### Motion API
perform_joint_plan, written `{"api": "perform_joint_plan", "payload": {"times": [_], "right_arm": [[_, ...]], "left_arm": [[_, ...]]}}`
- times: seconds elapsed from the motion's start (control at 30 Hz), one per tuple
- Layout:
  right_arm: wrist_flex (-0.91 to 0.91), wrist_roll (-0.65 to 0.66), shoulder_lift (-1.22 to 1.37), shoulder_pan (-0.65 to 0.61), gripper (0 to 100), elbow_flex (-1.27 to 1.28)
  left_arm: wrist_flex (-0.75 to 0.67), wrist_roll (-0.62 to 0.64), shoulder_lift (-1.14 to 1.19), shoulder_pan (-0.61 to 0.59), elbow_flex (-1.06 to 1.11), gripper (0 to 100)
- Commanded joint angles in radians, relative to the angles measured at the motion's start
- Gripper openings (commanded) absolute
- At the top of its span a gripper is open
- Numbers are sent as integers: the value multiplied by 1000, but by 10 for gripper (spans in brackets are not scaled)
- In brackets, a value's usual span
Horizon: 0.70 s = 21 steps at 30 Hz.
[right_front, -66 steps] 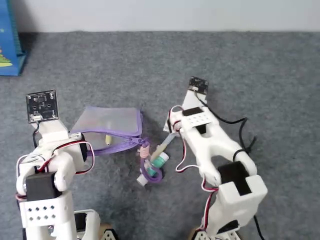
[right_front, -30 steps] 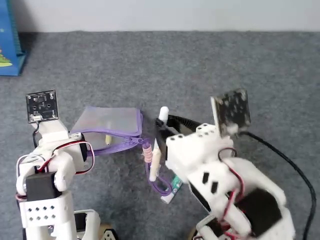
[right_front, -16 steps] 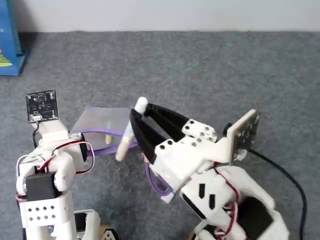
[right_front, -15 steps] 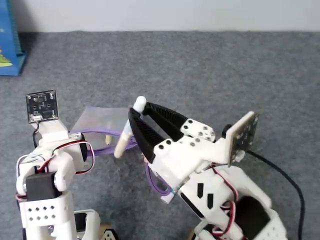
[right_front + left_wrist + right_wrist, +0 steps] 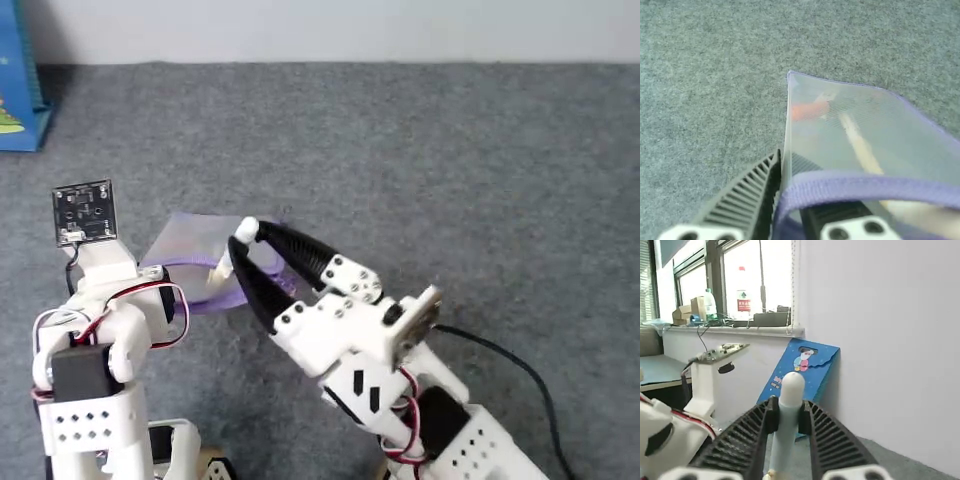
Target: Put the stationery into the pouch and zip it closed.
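Pouch (image 5: 208,242) lies left of centre on the surface (image 5: 480,160), long axis left-right, purple zip edge on the side facing my arms.

Far left: my left hand (image 5: 786,172) is clamped narrow on the pouch's end. One ribbed finger is outside the wall, the other shows through the film, so the mouth is propped up. Pouch is thin, clear, floppy film with a woven purple band. A cream stick (image 5: 860,145) and something orange (image 5: 807,111) are already inside; can't tell what the orange bit is.

Moving right: pen (image 5: 245,231) hangs over the right part of the pouch, gripped tight in my right hand (image 5: 788,412). Both black ribbed fingers press the barrel just below the rounded white cap. Pen is a smooth rigid cylinder, tilted, with the cap up and away from me and the lower end angled down toward the zip edge. Its axis crosses the pouch's long axis rather than running along it.

My read: the right hand does the next move. The pen's lower end has to find the gap between the zip lips, and the soft film may fold shut. Surface is grey short-pile felt, looks grippy.
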Motion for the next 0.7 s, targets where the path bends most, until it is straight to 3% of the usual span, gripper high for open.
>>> {"api": "perform_joint_plan", "payload": {"times": [0.0,0.37,0.53,0.67], "right_arm": [[-58,83,-15,-45,8,63],[67,147,-16,-162,8,83],[77,222,-16,-159,9,83],[67,250,-25,-87,8,75]], "left_arm": [[-14,9,3,-6,-7,12],[-14,9,3,-6,-7,12],[-14,9,3,-6,-7,12],[-14,9,3,-8,-7,12]]}}
